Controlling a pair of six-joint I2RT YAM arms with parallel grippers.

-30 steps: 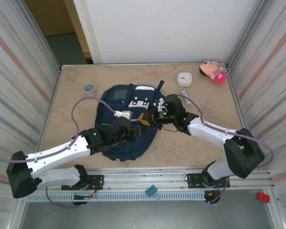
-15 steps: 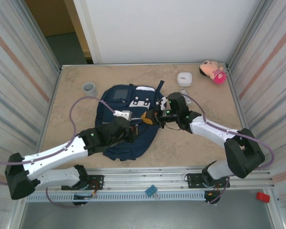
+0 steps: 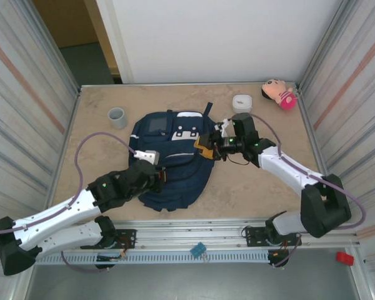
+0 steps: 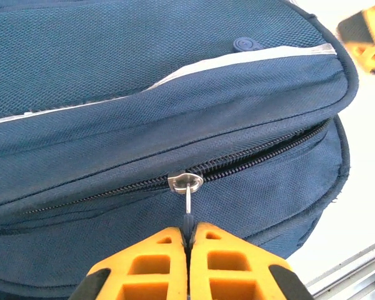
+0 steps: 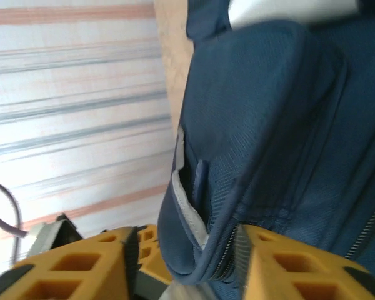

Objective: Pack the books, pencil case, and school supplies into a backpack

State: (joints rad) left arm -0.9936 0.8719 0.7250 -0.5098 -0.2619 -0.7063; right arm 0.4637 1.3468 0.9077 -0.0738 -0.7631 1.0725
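The navy backpack (image 3: 172,156) lies flat mid-table, white patches up. At its near side, my left gripper (image 3: 157,177) is shut on the zip pull (image 4: 188,209), which hangs from the silver slider (image 4: 185,182); in the left wrist view the gripper (image 4: 189,230) has its orange fingers pressed together. The zip teeth run closed to the left of the slider. My right gripper (image 3: 205,147) is open around the backpack's right edge, and a fold of blue fabric (image 5: 200,250) with a white lining sits between its fingers (image 5: 131,253). The book, pencil case and supplies are out of view.
A grey cup (image 3: 117,116) stands left of the backpack. A white rounded box (image 3: 242,103) and a pink plush toy (image 3: 279,94) sit at the back right. Striped walls close in both sides, and a metal rail (image 3: 194,232) runs along the near edge.
My left gripper has drawn back to the left and nearer with the zip pull. My right gripper has shifted right and farther, open around the backpack's edge, and the bag now looks flatter.
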